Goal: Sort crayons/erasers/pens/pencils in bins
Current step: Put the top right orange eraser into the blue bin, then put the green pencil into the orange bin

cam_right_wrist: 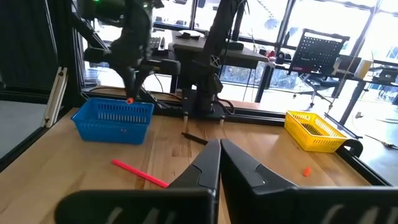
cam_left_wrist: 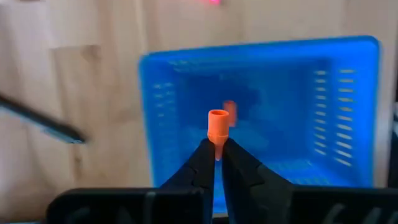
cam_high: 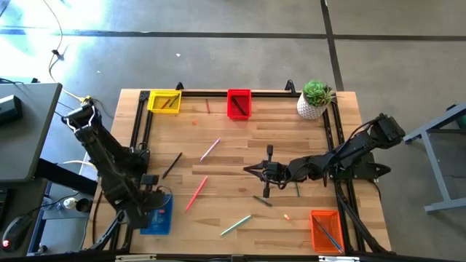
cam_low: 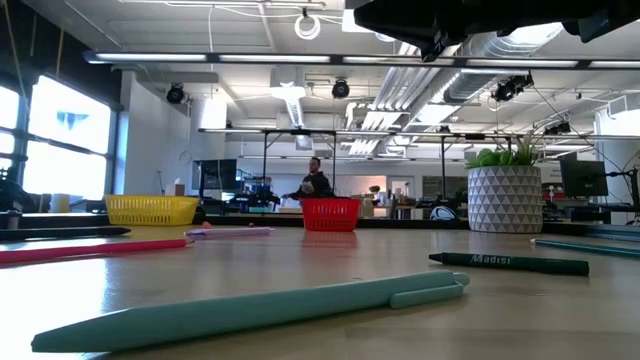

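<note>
Left hand hangs over the blue bin at the lower left of the counter, fingers pinched on a short orange eraser, long axis upright, tip up. Right hand, mid-counter, is clamped together; whether it grips anything looks doubtful, probably nothing. Yellow bin and red bin sit along the top edge, orange bin at lower right.

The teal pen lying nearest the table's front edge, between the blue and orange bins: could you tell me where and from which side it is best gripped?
Grip the teal pen around mid-barrel, coming straight down from above with the fingers across its width. It lies flat and diagonal on the bare wood, apart from other items, so probably only its long sides offer purchase; the clip end seems bulkier.
</note>
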Motion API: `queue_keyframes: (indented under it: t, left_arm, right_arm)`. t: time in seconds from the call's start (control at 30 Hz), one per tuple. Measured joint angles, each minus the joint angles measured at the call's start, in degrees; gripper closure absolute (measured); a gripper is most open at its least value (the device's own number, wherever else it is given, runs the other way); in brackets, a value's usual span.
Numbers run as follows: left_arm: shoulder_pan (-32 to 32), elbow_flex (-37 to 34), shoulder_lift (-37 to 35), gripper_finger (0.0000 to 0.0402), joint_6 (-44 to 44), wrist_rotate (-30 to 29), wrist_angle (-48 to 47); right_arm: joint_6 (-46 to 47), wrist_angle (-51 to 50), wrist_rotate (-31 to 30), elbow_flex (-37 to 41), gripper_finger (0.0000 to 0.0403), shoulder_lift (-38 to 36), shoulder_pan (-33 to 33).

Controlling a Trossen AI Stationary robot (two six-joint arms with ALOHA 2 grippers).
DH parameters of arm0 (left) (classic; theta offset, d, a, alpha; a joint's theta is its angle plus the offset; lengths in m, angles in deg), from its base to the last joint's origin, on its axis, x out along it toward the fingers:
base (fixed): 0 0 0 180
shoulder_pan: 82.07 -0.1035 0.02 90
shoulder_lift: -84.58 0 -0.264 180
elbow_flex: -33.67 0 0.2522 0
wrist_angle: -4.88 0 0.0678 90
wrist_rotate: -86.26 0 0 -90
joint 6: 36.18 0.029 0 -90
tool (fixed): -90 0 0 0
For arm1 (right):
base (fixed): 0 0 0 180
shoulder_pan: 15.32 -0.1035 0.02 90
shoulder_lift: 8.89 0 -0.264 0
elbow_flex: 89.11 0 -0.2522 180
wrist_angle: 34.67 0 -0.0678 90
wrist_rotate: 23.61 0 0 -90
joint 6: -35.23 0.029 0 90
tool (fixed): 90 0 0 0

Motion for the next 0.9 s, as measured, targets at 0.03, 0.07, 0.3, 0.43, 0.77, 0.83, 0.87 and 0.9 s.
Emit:
queue_keyframes:
  t: [0.03,0.07,0.3,0.43,0.77,0.83,0.87,0.9]
  left_arm:
    - [0.69,0.00,0.62,0.0401,-0.02,0.28,0.98]
    - [1.38,0.00,1.36,0.0401,0.20,0.37,2.11]
    - [3.17,0.00,8.73,0.0399,1.34,1.19,4.93]
    - [3.13,0.00,11.60,0.0384,1.21,2.13,4.96]
    - [3.07,0.02,10.80,0.0318,0.24,3.51,4.86]
    - [3.08,0.11,9.94,0.0308,-0.01,4.08,4.72]
    - [3.08,0.22,9.54,0.0303,-0.06,4.15,4.34]
    - [3.08,0.40,9.00,0.0299,-0.10,4.15,3.85]
  right_arm:
    - [0.00,0.00,0.01,0.00,0.0400,0.00,0.00]
    - [0.01,-0.04,0.02,0.00,0.0399,0.00,0.00]
    - [0.20,-0.22,0.04,0.00,0.0402,0.00,0.00]
    - [0.20,-0.24,0.04,0.00,0.0402,0.00,0.00]
    - [0.20,-0.38,0.04,0.00,0.0402,0.00,0.00]
    - [0.22,-0.66,0.04,0.00,0.0402,-0.02,0.00]
    - [0.20,-0.75,0.04,0.00,0.0402,0.00,0.00]
    - [0.20,-0.79,0.04,0.00,0.0402,-0.02,0.00]
